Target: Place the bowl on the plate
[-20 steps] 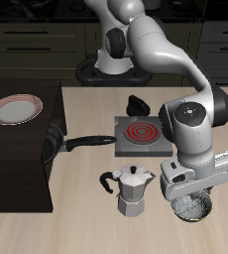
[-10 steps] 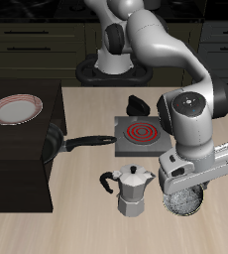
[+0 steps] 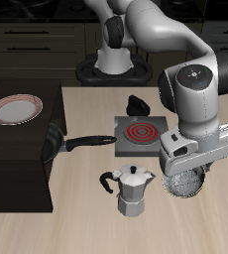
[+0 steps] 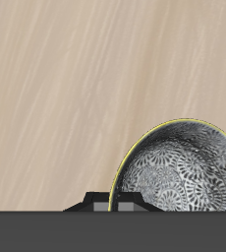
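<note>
The bowl [image 3: 181,185], dark grey outside and speckled white-grey inside, hangs tilted in my gripper [image 3: 188,175], a little above the table near its front edge, beside the moka pot. The gripper is shut on the bowl's rim. In the wrist view the bowl [image 4: 179,169] shows close up against the bare wooden table, with the gripper [image 4: 125,202] at its rim. The plate [image 3: 15,110], white with a thin red-brown rim ring, lies far across the scene on top of a dark raised block [image 3: 27,164].
A silver moka pot [image 3: 134,189] stands right beside the bowl. Behind it is a small hob with a red coil [image 3: 141,133]. A black frying pan [image 3: 58,145] lies with its handle toward the hob. A small black wedge [image 3: 139,103] sits farther back.
The gripper has risen with the bowl held in it. The bowl has left the table and moved a little back and toward the moka pot, tilting as it went.
</note>
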